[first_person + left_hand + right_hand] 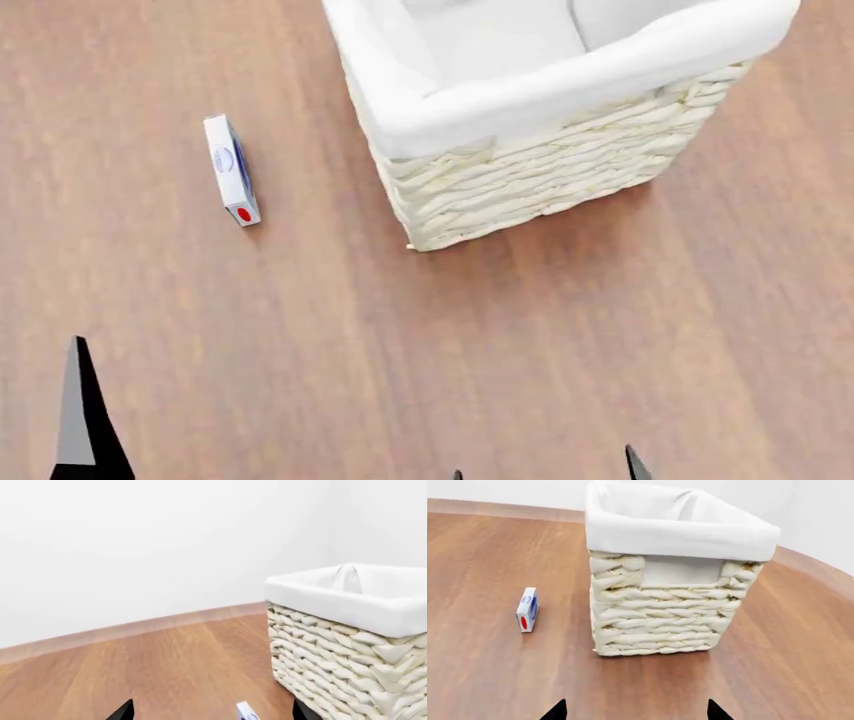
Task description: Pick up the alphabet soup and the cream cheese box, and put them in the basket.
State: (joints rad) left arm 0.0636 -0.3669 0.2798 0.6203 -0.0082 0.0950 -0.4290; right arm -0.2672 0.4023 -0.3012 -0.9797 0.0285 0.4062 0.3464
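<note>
Judging from how things lie, the task is at best half done: the cream cheese box (231, 170) still stands on its thin edge on the wooden counter (400, 360), near the basket (534, 170) but apart from it, on the robot's left side of it in the head view. The alphabet soup appears in none of the three views; whatever part of the basket's inside shows is only white cloth, so whether the can already lies deeper in cannot be told. The box remains to be grasped, lifted over the rim and released. The left gripper (210, 712) hangs low over the counter with the box well ahead of its dark tips, its jaws spread wide and touching nothing. The right gripper (635, 711) faces the basket's side wall, jaws likewise wide and empty. The basket is squarish and tall, woven of thick cream-coloured strands in rough horizontal plaits, with a smooth white cloth liner folded thickly over its rim. The box is a small, flat, hard-edged slab, white with blue print and a red dot near one end. The counter is smooth, warm brown wood with fine straight grain.
</note>
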